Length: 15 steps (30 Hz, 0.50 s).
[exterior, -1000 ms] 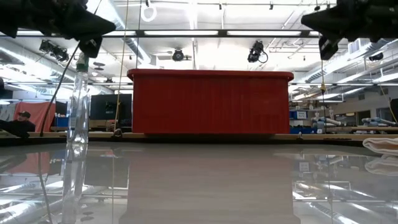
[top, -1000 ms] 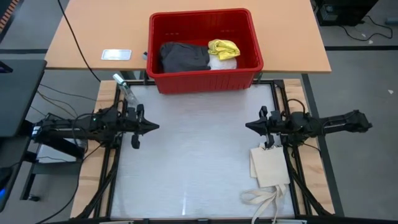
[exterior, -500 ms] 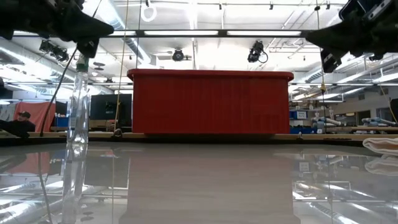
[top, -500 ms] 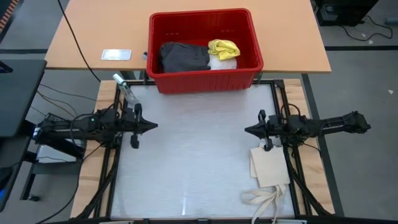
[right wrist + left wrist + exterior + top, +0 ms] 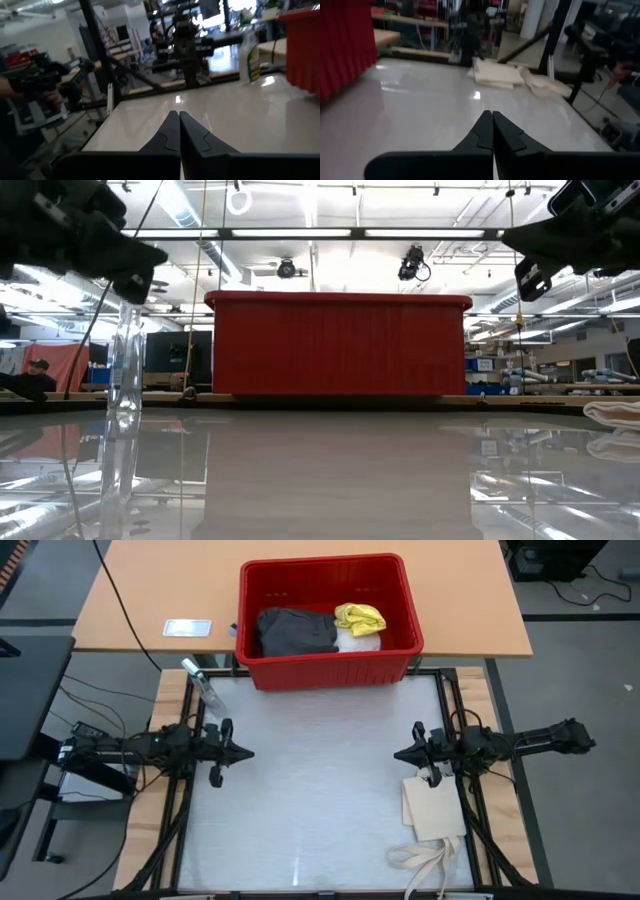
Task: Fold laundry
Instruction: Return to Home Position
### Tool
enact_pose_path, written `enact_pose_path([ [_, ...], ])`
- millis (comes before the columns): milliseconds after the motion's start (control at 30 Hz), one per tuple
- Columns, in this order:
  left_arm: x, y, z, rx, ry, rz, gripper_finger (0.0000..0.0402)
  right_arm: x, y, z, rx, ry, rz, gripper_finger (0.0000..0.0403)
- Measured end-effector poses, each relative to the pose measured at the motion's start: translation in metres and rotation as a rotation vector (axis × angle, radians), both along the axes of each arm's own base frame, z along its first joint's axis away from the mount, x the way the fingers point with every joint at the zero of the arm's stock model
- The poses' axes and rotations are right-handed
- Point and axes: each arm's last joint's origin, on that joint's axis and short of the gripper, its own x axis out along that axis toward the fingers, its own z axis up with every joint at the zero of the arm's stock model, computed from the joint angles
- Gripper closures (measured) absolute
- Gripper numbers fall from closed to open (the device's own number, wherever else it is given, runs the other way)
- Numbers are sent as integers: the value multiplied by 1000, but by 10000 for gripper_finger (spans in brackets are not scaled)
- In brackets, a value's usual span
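Observation:
The laundry lies in a red bin (image 5: 325,665) at the table's far edge: a dark grey garment (image 5: 297,632), a yellow piece (image 5: 360,617) and a white piece (image 5: 358,641) beside it. My left gripper (image 5: 250,752) hovers over the table's left side, shut and empty, pointing level toward the right. My right gripper (image 5: 397,753) hovers over the right side, shut and empty, pointing level toward the left. In the wrist views, the fingertips of the left gripper (image 5: 493,114) and of the right gripper (image 5: 179,114) meet with nothing between them. Both stand well short of the bin.
A cream tote bag (image 5: 433,805) lies flat at the table's near right, its straps (image 5: 425,862) trailing toward the near edge. A clear spray bottle (image 5: 203,685) stands at the far left corner. A small white card (image 5: 188,628) lies on the wooden table behind.
Both grippers have sunk a little toward the table while staying shut and level; the left one dropped mostly in the last half second, the right one earlier. The laundry and the bin have kept still.

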Motion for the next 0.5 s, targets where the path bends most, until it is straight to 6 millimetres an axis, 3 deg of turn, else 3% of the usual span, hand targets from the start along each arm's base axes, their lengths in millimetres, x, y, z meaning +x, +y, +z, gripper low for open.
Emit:
enact_pose_path([
  [300, -13, 2, -9, 52, 18, 33, 401, 0, -1, 0, -43, -14, -57, 402],
  [500, -17, 3, -9, 104, 6, 39, 401, -1, -1, -15, -5, -37, -74, 401],
])
